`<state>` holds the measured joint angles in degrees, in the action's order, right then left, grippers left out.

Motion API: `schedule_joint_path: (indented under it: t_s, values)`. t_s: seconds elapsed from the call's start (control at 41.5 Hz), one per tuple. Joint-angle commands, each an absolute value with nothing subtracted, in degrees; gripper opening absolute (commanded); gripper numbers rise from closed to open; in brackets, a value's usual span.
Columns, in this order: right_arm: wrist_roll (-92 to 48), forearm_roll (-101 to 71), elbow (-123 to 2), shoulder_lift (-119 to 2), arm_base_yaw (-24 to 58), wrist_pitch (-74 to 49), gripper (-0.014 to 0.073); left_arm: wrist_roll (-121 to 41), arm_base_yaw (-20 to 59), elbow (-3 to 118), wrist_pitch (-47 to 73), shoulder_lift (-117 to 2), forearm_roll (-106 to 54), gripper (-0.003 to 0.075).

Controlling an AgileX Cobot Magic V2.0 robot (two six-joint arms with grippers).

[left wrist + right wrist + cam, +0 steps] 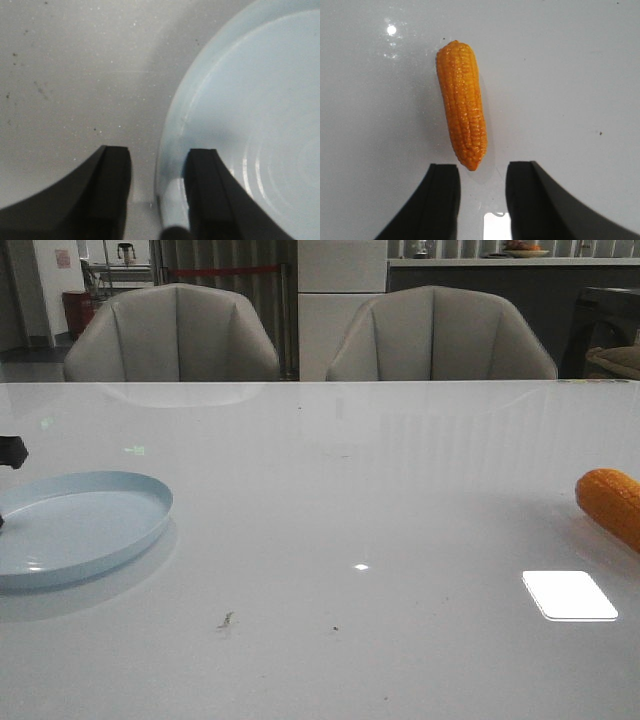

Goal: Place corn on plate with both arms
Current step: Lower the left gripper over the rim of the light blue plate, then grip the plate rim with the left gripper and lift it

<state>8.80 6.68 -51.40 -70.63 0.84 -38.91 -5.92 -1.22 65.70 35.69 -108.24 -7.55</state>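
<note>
The pale blue plate (85, 525) lies on the white table at the left. The orange corn (612, 502) lies at the right edge of the front view, partly cut off. In the left wrist view my left gripper (159, 152) is open and straddles the plate's rim (172, 130), one finger (114, 175) over the table and the other over the plate's floor. In the right wrist view my right gripper (482, 167) is open and empty. The corn (462, 102) lies flat just beyond it, its tapered tip at the mouth of the gap, untouched.
Two grey chairs (175, 335) (440, 335) stand behind the table's far edge. A bright light reflection (570, 595) lies on the table near the corn. A black part of the left arm (12, 450) shows at the left edge.
</note>
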Motion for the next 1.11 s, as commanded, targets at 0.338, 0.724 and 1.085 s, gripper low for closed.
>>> schedule_joint_path:
  t_s: [0.338,0.724,1.085]
  values:
    - [8.47,7.83,-53.33,-69.48,0.49,-36.45,0.0349,-5.35,-1.06,67.3,34.24,-105.59,-8.25,0.0096]
    - [8.47,7.83,-53.33,-69.48,0.49,-36.45,0.0349,-5.91,-1.06,67.3,33.9,-103.43,-14.07,0.0097]
    - [8.47,7.83,-53.33,-69.48,0.49,-36.45,0.0349,-6.29,-1.06,68.29,32.89,-100.16,-17.8,0.0097]
